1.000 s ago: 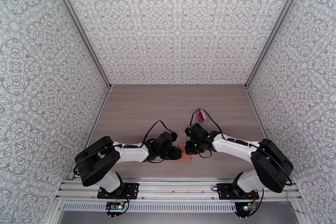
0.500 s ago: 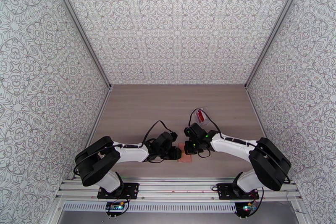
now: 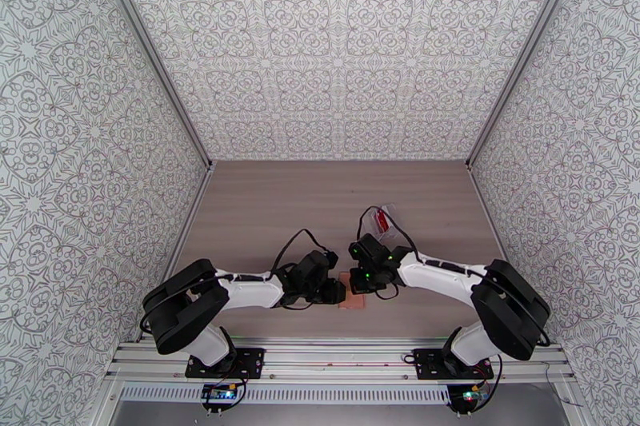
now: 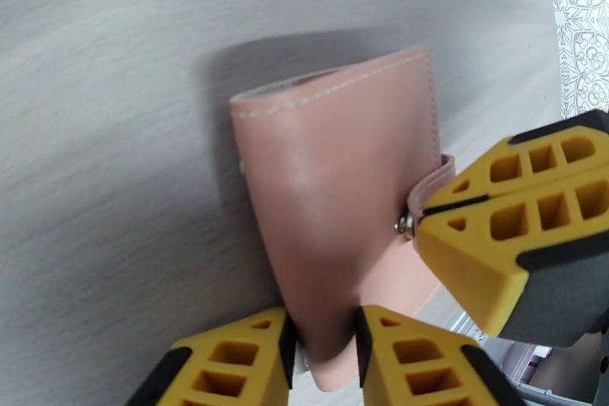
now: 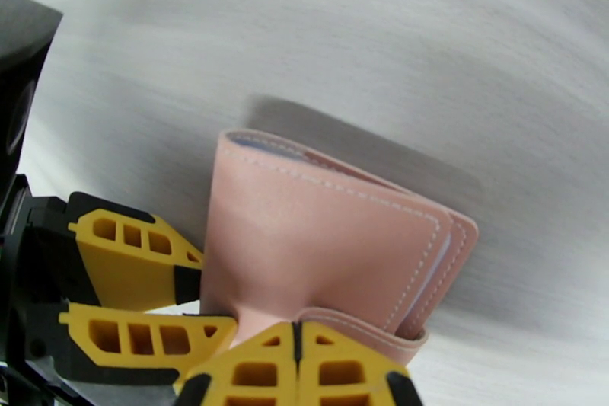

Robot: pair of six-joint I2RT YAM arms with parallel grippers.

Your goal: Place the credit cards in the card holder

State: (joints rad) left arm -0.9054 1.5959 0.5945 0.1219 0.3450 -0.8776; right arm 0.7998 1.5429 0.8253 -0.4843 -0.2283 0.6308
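Note:
The card holder (image 3: 353,299), a folded pinkish-brown wallet, lies near the table's front edge between both grippers. My left gripper (image 4: 323,333) is shut on its near edge, with the leather pinched between the yellow fingers (image 4: 228,358). My right gripper (image 5: 297,345) is shut on the holder's snap tab (image 4: 428,185), which it pulls off the body (image 5: 320,244). Blue-grey lining shows at the far fold. In the top view the left gripper (image 3: 334,292) and right gripper (image 3: 361,283) meet over the holder. The credit cards are hidden, apart from a red piece (image 3: 382,219) inside a clear pouch.
The crinkly clear pouch (image 3: 387,216) lies just behind the right wrist, with a black cable looping over it. Patterned walls close in the wooden table (image 3: 264,204) on three sides. The metal rail (image 3: 336,356) with the arm bases runs along the front.
The right arm has shifted slightly to the left while keeping hold of the tab. The left arm and the card holder have stayed put.

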